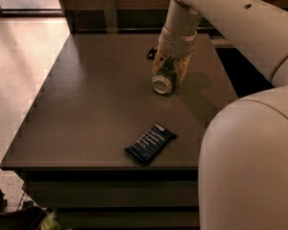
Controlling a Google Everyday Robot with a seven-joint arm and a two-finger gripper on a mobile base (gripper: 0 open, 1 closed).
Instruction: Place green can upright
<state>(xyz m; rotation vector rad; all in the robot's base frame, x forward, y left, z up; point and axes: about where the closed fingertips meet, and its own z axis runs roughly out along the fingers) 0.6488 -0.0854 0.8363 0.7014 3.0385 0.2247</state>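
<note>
The green can (164,78) lies tilted on its side at the back right of the dark table (86,104), its silver end facing the camera. My gripper (171,67) reaches down from above and its yellowish fingers (184,67) sit on either side of the can's body, closed on it. The can's lower end still rests on the table top. The white arm covers the right side of the view.
A flat dark snack bar wrapper (150,143) lies near the table's front edge. A small dark object (151,53) sits behind the can. A dark shelf or bench runs behind the table. Pale floor lies to the left.
</note>
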